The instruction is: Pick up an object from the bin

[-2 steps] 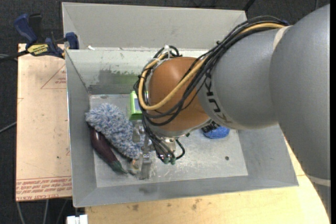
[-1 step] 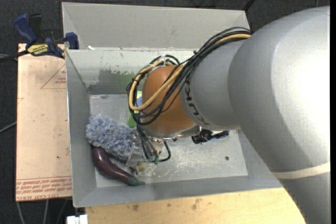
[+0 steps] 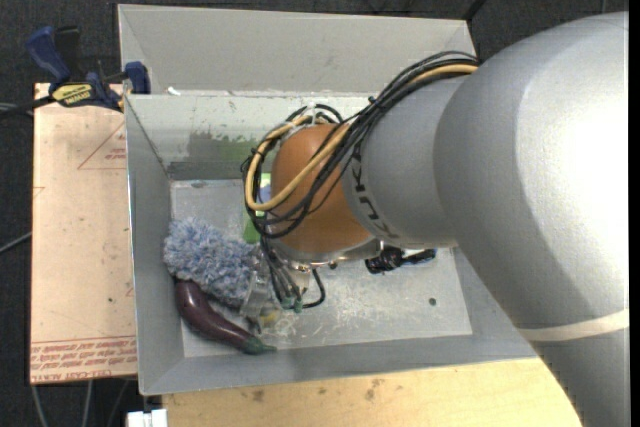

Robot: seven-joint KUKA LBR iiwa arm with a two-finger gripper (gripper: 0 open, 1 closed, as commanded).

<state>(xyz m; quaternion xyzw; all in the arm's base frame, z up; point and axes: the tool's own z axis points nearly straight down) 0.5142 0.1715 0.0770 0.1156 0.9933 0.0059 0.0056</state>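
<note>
Lying beside the jaws is a purple eggplant (image 3: 207, 317).

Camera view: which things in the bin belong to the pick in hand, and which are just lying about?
Job in hand: end effector, low in the grey bin, toward the view's lower left; fluffy blue-grey cloth and purple toy aubergine, both next to it.
Lying about: small green thing, mostly hidden behind the wrist.

Grey arm (image 3: 520, 185) angled down, orange-covered wrist (image 3: 310, 185); end effector (image 3: 270, 287) lowest
</note>
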